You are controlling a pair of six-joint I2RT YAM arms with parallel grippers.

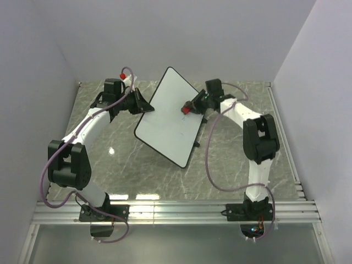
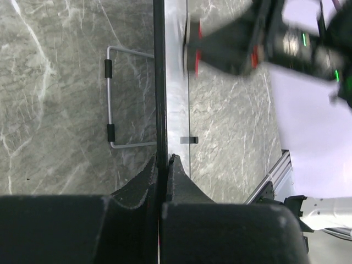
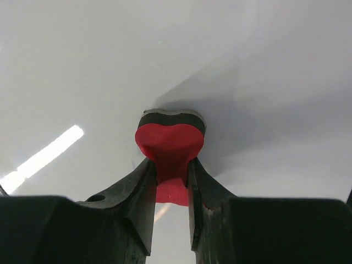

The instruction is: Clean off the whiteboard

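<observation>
Centre of the top view: whiteboard [image 1: 168,118] tilted up off the table [image 1: 231,165], left rim pinched in the left gripper [image 2: 164,160], probably for bracing against wiping pressure. Red eraser [image 3: 169,144] clamped in the right gripper [image 3: 171,163], felt pressed to the white face. Grey veined marble below; pale walls [image 1: 220,33] around.

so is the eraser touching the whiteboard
Touching. The right wrist view shows the eraser with its dark pad flat against the whiteboard, with no gap between them.
</observation>
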